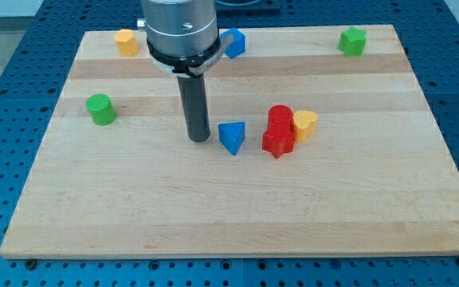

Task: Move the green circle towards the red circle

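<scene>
The green circle (100, 109) stands near the left edge of the wooden board (134, 207). The red circle (279, 117) stands right of the board's middle, touching a red star-like block (278, 142) below it and a yellow block (304, 124) on its right. My tip (198, 139) rests on the board between the two circles, well to the right of the green circle and just left of a blue triangle (231, 136). It touches no block.
A yellow block (126, 41) sits at the top left. A blue block (234, 42) sits at the top middle, partly behind the arm. A green block (352, 41) sits at the top right.
</scene>
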Motion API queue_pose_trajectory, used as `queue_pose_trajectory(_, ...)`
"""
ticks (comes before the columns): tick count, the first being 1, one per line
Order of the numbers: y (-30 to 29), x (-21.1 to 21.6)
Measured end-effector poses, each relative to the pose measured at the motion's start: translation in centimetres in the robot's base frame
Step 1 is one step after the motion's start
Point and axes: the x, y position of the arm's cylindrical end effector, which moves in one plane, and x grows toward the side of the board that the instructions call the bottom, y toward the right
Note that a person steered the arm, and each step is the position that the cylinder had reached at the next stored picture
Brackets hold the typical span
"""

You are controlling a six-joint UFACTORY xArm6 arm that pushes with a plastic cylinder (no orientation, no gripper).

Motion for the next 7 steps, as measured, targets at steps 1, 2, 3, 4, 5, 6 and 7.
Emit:
queue_pose_trajectory(1,0.4,1.0)
queue_pose_trajectory(2,1.6,1.6)
queue_pose_trajectory(3,3.4,1.5)
queue_pose_trajectory(4,5.5,1.4)
queue_pose_trajectory(5,7.0,1.4)
queue_pose_trajectory(6,7.1,1.3)
queue_pose_trajectory(7,7.0,0.9)
